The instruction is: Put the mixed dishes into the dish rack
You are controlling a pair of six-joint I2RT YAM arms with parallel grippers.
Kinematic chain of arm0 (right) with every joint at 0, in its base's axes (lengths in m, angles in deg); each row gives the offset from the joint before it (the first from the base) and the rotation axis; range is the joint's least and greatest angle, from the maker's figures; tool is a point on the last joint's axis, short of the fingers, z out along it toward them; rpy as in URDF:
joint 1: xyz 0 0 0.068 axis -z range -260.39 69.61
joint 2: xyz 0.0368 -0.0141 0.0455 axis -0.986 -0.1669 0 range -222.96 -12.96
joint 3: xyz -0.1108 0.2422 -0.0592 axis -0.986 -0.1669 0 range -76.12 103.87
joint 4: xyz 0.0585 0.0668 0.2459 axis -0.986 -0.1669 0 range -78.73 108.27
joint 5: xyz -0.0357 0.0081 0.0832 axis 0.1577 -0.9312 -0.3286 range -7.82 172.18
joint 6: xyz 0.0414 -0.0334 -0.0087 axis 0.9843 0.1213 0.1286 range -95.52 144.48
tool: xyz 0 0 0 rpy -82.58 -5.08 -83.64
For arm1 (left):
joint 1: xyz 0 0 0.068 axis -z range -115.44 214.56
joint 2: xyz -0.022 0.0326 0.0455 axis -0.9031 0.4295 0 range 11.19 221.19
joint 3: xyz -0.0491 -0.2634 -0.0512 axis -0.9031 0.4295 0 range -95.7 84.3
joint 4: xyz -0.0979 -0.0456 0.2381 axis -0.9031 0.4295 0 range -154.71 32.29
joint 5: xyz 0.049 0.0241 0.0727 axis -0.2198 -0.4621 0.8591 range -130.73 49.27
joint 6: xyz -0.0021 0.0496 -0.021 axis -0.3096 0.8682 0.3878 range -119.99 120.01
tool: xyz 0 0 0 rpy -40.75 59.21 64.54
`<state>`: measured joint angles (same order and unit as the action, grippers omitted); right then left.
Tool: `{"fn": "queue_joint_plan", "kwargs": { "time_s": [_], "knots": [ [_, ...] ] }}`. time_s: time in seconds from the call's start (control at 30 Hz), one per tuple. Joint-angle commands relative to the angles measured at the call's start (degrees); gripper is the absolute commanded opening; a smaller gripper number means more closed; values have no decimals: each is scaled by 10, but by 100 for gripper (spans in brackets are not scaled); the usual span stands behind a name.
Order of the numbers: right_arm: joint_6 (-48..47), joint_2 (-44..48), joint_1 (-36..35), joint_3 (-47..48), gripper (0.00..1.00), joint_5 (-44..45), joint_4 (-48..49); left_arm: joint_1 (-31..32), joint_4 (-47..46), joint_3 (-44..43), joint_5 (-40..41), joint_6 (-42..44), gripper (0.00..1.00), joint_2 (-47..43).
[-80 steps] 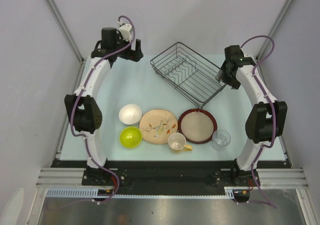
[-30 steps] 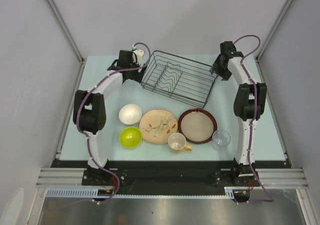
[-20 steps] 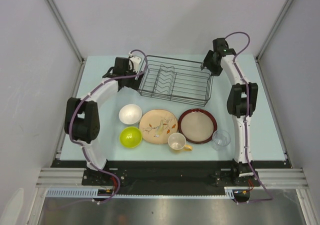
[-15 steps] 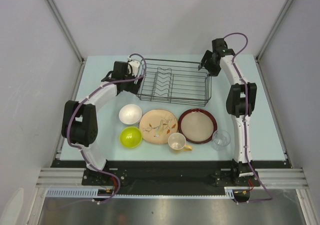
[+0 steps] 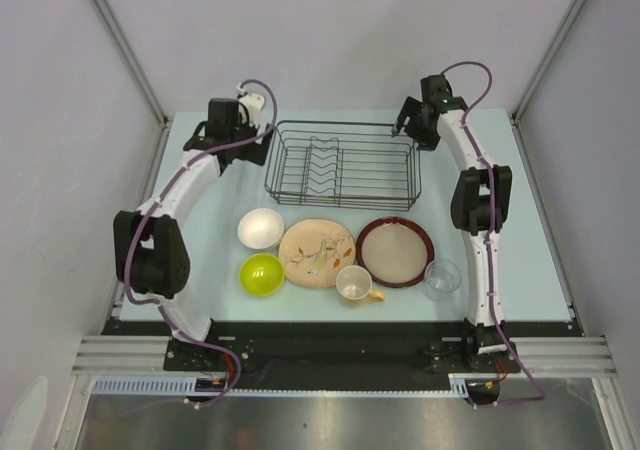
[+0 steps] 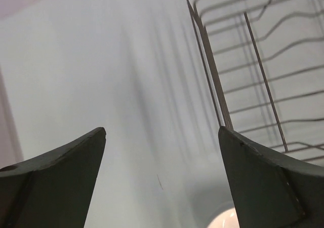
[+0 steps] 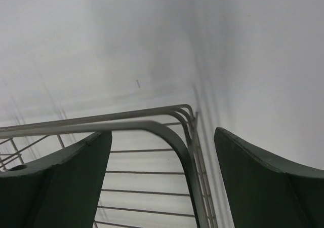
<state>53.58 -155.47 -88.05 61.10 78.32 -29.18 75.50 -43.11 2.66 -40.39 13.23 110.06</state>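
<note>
Top view: dish rack [image 5: 342,163] empty at desk [image 5: 545,220] far side; dishes [image 5: 317,253] all nearside of rack. Left pincer [image 5: 252,146] off rack's left end, right pincer [image 5: 408,128] at its far-right corner.
Left wrist: pincer wide open, empty, rack wire beside it.
Right wrist: pincer wide open astride rack rim, not gripping.
Loading seemingly unstarted; next: reach for first dish, perhaps white bowl [image 5: 260,228].

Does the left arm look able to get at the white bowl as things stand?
Probably yes. The left gripper stands open and empty beside the black wire dish rack, and only bare table lies between it and the white bowl. Nothing sits in or on the bowl.
</note>
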Motion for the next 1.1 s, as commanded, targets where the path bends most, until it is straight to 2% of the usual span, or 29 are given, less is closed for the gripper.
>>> {"fn": "queue_joint_plan", "kwargs": {
  "time_s": [0.0, 0.1, 0.23, 0.33, 0.47, 0.5, 0.53, 0.73, 0.9, 1.07],
  "knots": [
    [-26, 124, 2, -24, 90, 79, 15, -14, 25, -63, -19, -12, 100, -65],
    [-39, 185, -8, -57, 100, 117, 32, -16, 68, -52, -57, 12, 100, -118],
    [-69, 248, -32, -66, 100, 178, 31, -33, 144, 23, -116, 72, 100, -206],
    [-77, 305, -52, -103, 100, 179, 45, -58, 191, 113, -162, 124, 100, -278],
    [-79, 399, -89, -214, 100, 170, 108, -72, 205, 227, -177, 118, 98, -332],
    [-84, 418, -113, -269, 100, 172, 123, -75, 189, 240, -175, 111, 98, -342],
    [-90, 452, -125, -291, 100, 176, 145, -76, 181, 249, -175, 96, 97, -342],
    [-137, 524, -218, -400, 100, 232, 155, -80, 140, 279, -191, 50, 94, -288],
    [-128, 576, -229, -482, 100, 236, 161, -104, 113, 276, -217, 9, 93, -255],
    [-122, 599, -235, -494, 100, 250, 139, -108, 92, 296, -229, -6, 91, -222]
  ]
}}
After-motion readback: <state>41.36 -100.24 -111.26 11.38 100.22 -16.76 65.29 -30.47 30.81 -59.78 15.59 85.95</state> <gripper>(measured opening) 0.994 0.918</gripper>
